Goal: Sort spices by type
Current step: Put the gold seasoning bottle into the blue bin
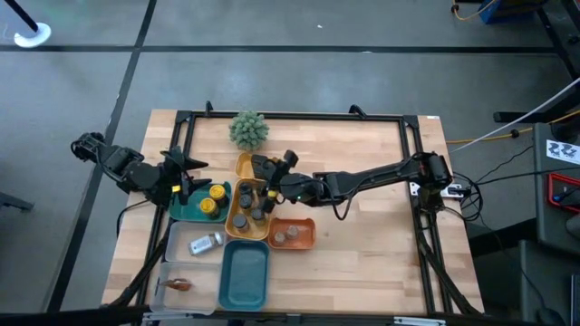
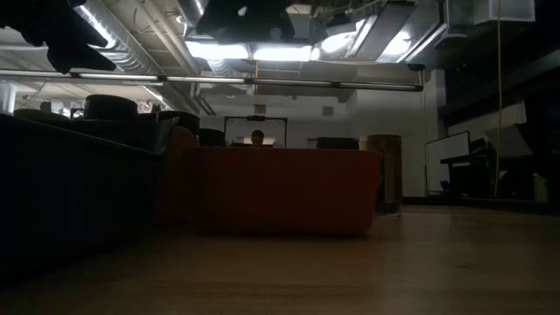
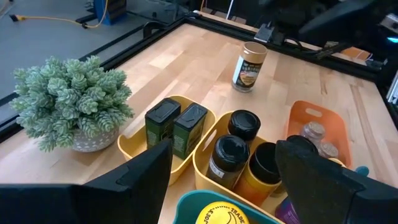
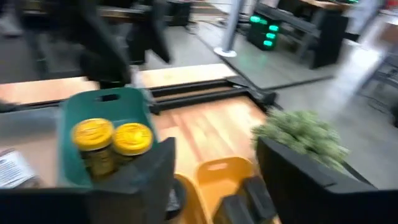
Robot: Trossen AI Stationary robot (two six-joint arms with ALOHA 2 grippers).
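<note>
Currently the right gripper [image 1: 263, 167] hangs over the yellow tray [image 1: 243, 226], fingers spread, empty; retract straight upward, clearing jars; left gripper [image 1: 186, 177] waits beside it, spread.

Colours of the trays, jars and plant on the pale wooden table [image 1: 362, 254].

Yellow-capped jars [image 4: 112, 137] in a teal tray [image 4: 68, 112]; dark green tins [image 3: 174, 127] and black-capped jars [image 3: 236, 140] in yellow trays [image 3: 205, 165]; orange tray [image 3: 323, 121]; grey-green plant [image 3: 68, 99]; brown-labelled jar [image 3: 247, 67].
</note>
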